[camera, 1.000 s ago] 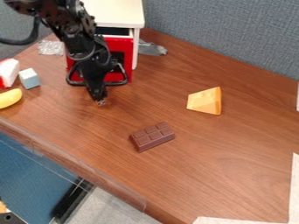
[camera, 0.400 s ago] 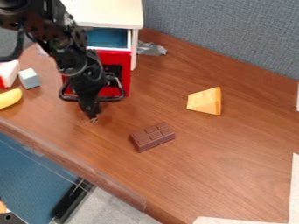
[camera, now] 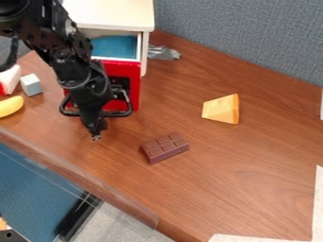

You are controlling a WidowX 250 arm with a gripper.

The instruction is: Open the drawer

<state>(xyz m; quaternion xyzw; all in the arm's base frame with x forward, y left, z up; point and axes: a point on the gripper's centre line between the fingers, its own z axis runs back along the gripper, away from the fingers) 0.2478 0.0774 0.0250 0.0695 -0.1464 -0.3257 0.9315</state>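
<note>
the brown wooden table (camera: 221, 170) is the biggest thing under me, with a grey-blue partition (camera: 246, 38) along its far side and a blue surface (camera: 35, 189) below its near edge, at lower left.

my black arm comes in from the upper left. beside it stands the white cabinet (camera: 114, 14), its pale top showing. the task's drawer (camera: 116, 46) is in that cabinet, and it is open: it sticks out toward the near side of the table, the blue inside in plain sight behind its red front (camera: 131, 71).

on that front is the black loop of the handle (camera: 129, 103). i, the gripper (camera: 95, 127), hang tilted across it, hiding its middle, with my tips past its lower bar. i cannot tell whether my jaws are apart or together, nor whether they are clamped on the handle.

the chocolate bar (camera: 165, 148) lies to the right of my tips, nearer the middle of the table. farther right and farther back is the yellow cheese wedge (camera: 222, 109). a crumpled silvery thing (camera: 163, 52) is just beside the cabinet, on its right. at the left edge are a red and white block (camera: 10, 78), a yellow banana (camera: 11, 105) and, smallest of all, a pale blue block (camera: 31, 85).
</note>
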